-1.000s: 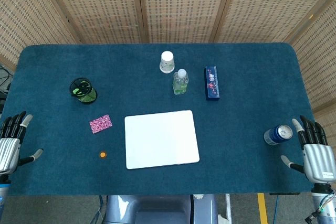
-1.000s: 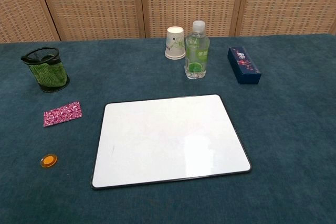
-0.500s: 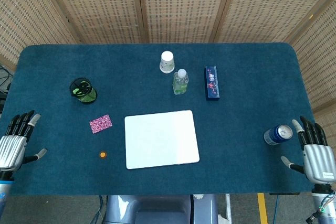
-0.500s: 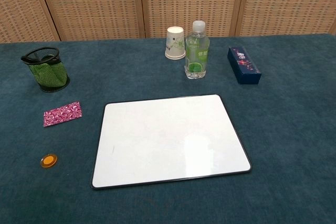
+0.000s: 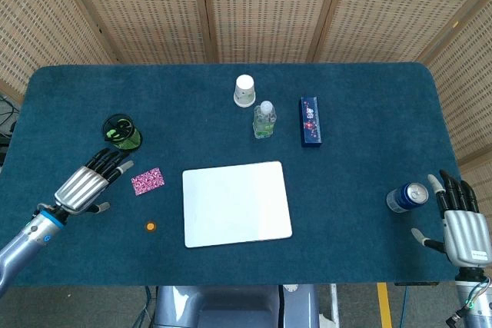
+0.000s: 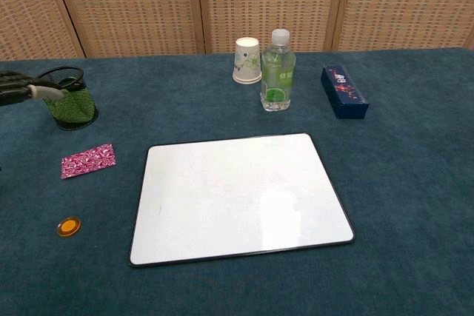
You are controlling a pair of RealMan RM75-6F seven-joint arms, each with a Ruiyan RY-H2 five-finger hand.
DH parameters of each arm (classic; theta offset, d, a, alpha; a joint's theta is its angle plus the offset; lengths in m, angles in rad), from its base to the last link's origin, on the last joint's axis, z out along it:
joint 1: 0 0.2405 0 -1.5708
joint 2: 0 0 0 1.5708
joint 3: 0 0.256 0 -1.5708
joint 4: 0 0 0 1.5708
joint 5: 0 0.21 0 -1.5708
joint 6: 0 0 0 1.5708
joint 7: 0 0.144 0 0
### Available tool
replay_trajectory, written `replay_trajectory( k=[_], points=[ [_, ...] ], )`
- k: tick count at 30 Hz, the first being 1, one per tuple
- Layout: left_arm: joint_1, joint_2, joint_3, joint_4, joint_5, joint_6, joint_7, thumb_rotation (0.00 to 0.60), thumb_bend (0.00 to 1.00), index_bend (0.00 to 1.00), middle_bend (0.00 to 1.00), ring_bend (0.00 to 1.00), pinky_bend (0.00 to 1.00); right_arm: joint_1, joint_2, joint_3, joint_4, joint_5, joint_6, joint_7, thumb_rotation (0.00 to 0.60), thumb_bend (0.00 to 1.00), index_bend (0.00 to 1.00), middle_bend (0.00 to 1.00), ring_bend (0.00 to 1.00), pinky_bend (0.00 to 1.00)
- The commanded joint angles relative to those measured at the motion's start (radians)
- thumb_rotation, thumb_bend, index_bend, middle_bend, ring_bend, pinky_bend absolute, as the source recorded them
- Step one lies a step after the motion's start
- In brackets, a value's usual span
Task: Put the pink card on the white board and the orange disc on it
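1. We see the pink card (image 5: 147, 181) lying flat on the blue cloth at the left of the head view, just left of the white board (image 5: 236, 203) and apart from it.
2. The orange disc (image 5: 151, 226) sits below the card, toward the lower left of the frame, also off the board; neither step of the task is done yet.
3. Our left hand (image 5: 89, 182) hangs just left of the card with its fingers spread and nothing in them. The chest view catches only its fingertips at the upper left edge, but it rides a little way above the cloth.
4. Our right hand (image 5: 461, 220) rests at the lower right of the head view, fingers apart and empty, beside a blue can (image 5: 406, 197).
5. We judge the card to be the main risk: it lies thin and flat on soft cloth, so fingers may skid over it or push it along rather than lift it.
6. A push toward the upper left could drive it against the green mesh cup (image 5: 121, 132), which stands near the fingertips and could be knocked.
7. The disc is small and may slip from a pinch.
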Motion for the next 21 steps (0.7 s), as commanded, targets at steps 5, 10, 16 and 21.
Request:
replay_trajectory(
  k=[5,10,16,21],
  points=[
    [-0.148,-0.06,0.022,0.082,0.014,-0.179,0.012,0.6,0.12,0.07,0.0,0.0,0.0,0.001,-0.001,0.007,-0.015,0.021,-0.007,-0.021,0.6,0.0,0.05,0.0,0.0,0.0],
    [-0.189,-0.086,0.033,0.117,0.017,-0.209,0.01,0.6,0.15,0.14,0.0,0.0,0.0,0.001,-0.001,0.011,-0.022,0.035,-0.011,-0.028,0.6,0.0,0.05,0.0,0.0,0.0],
    [-0.212,-0.102,0.054,0.141,0.02,-0.227,0.016,0.6,0.16,0.17,0.0,0.0,0.0,-0.001,-0.001,0.015,-0.026,0.044,-0.011,-0.032,0.6,0.0,0.05,0.0,0.0,0.0],
    [-0.22,-0.125,0.067,0.168,0.01,-0.237,0.013,0.6,0.16,0.17,0.0,0.0,0.0,-0.003,0.002,0.015,-0.029,0.048,-0.013,-0.027,0.6,0.0,0.05,0.0,0.0,0.0]
  ],
)
